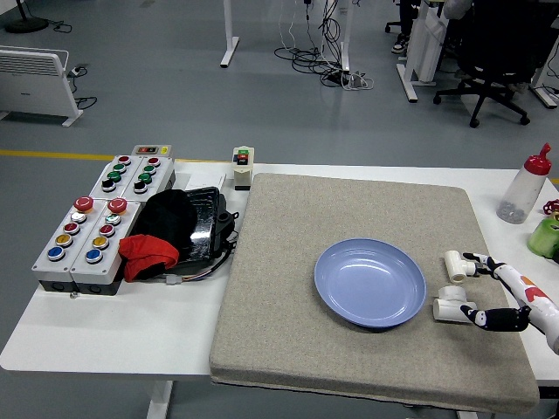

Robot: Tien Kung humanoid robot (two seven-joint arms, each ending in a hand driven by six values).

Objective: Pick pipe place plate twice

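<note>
A blue plate point(330, 281) lies empty on the grey mat, right of centre. Two white pipe fittings lie just right of the plate: one farther back point(456, 262), one nearer point(451, 305). My right hand point(470, 286) comes in from the right edge with its fingers spread. One fingertip point(477, 258) touches or nearly touches the far fitting, and the black thumb tip point(476, 315) is at the near fitting. It grasps neither. My left hand is out of view.
The grey mat point(288, 349) covers the table's right half. Button boxes point(92, 227), a black tray with a red cloth point(148, 253) and a small switch box point(243, 166) stand on the left. A squeeze bottle point(524, 188) and a green object point(546, 234) stand at the far right.
</note>
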